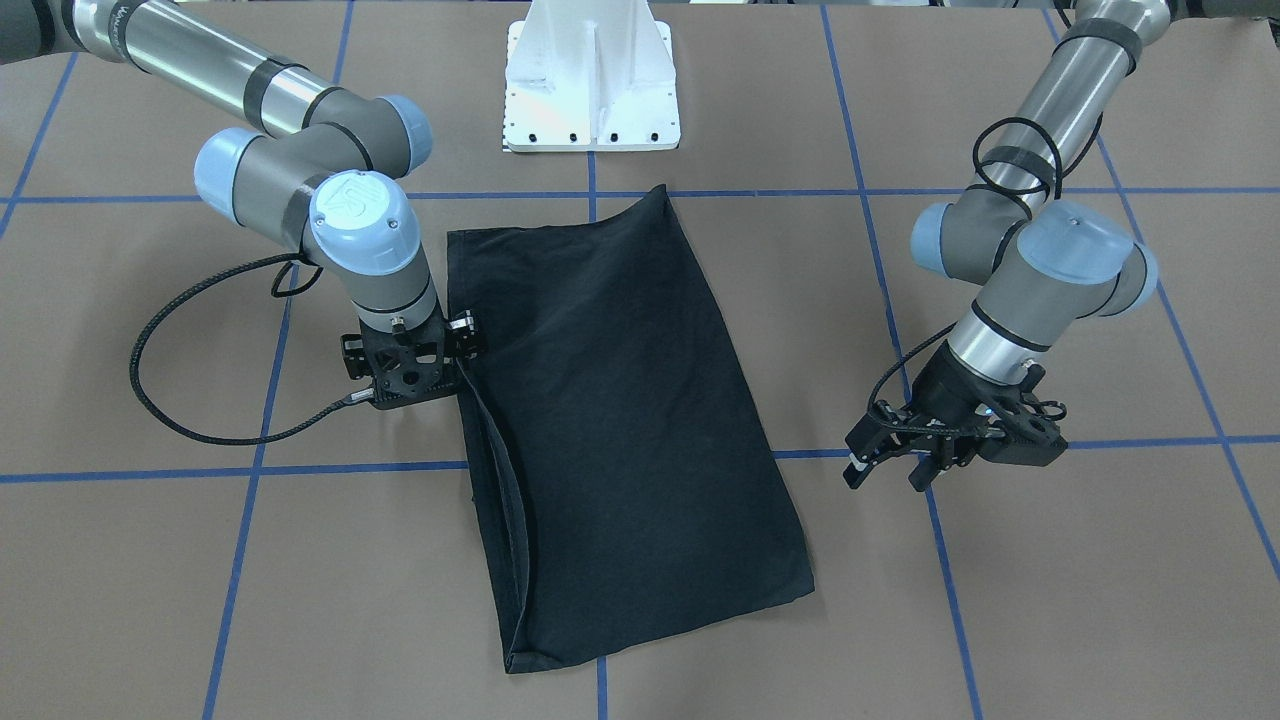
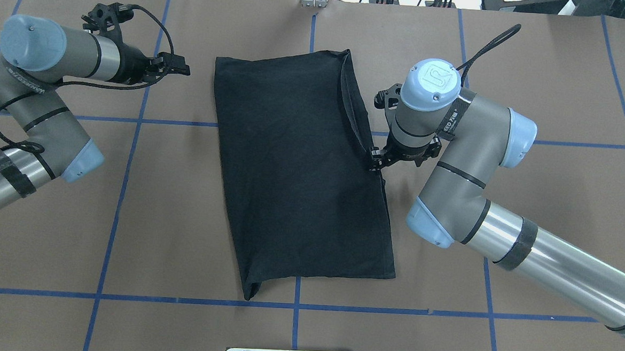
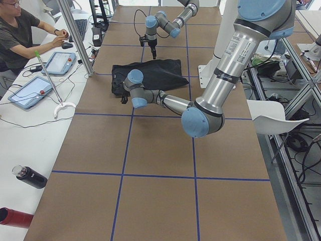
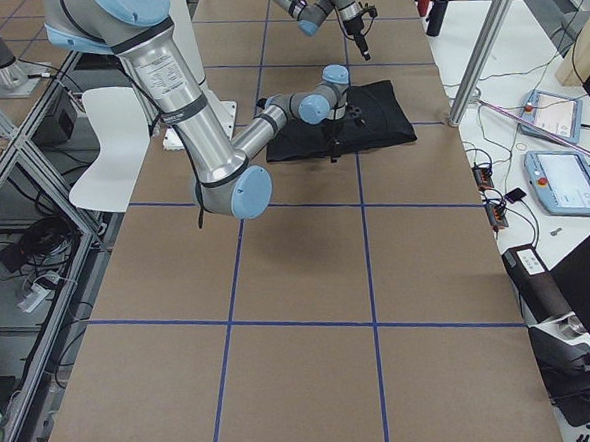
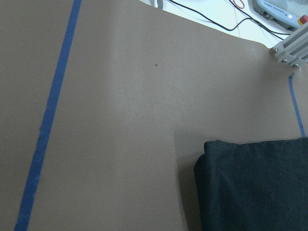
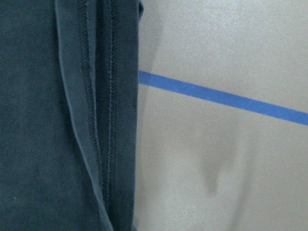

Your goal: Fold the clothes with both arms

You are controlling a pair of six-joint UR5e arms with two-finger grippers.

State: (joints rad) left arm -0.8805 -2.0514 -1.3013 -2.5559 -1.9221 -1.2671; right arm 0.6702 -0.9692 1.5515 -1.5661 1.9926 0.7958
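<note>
I count one T-shirt [image 2: 297, 169] on the table [image 2: 182, 217], two arms and two grippers. The shirt lies flat at the table's centre, folded into a long rectangle with only plain black cloth showing and its stitched hems stacked along the edge on my right arm's [image 2: 468, 173] side. My right gripper [image 2: 375, 160] points straight down at that hemmed edge. Its fingers are hidden under the wrist, so I cannot tell whether they pinch the cloth. My left gripper [image 1: 890, 472] hangs well apart from the shirt, fingers spread and empty.
</note>
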